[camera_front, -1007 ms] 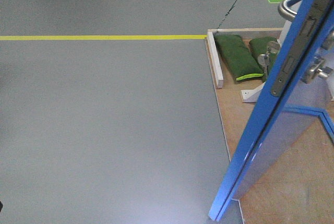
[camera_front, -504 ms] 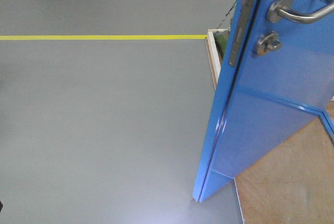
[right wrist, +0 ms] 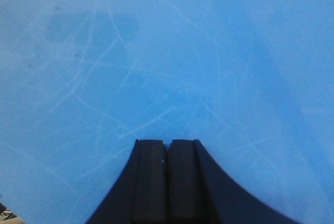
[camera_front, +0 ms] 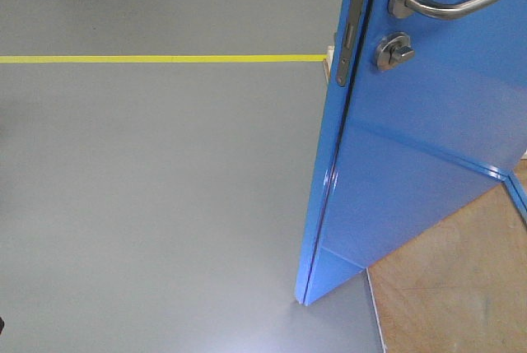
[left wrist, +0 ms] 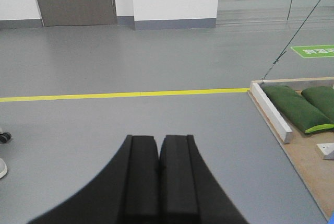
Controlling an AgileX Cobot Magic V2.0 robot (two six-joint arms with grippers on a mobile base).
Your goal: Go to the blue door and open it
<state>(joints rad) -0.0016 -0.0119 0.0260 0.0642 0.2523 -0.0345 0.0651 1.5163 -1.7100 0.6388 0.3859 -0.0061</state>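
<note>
Front view: the blue door (camera_front: pixel 420 139) fills the right side of the frame, its near edge turned toward the camera and its bottom corner over the grey floor (camera_front: pixel 148 205). Silver lever handle (camera_front: pixel 449 1) at the top, round thumb-turn (camera_front: pixel 394 48) just below it, dark latch plate (camera_front: pixel 354 24) on the door edge. A yellow tape line (camera_front: pixel 165 59) crosses the floor from the left and ends at the door edge. Wooden platform (camera_front: pixel 453 295) shows near right, below the door.

Left wrist view: left gripper (left wrist: pixel 159 141) has its fingers pressed together, nothing between them, and hangs over open floor. To the right, a white wooden rail (left wrist: pixel 271 112) borders the platform; two green sandbags (left wrist: pixel 295 106) lie just behind it. A thin dark cord (left wrist: pixel 289 38) runs up from the rail's far corner. Green floor marking (left wrist: pixel 315 50) far right.

Right wrist view: right gripper (right wrist: pixel 167 143) also has its fingers closed on nothing, pointed at the scratched blue door face, which fills the whole frame. Contact with the panel: cannot tell.
</note>
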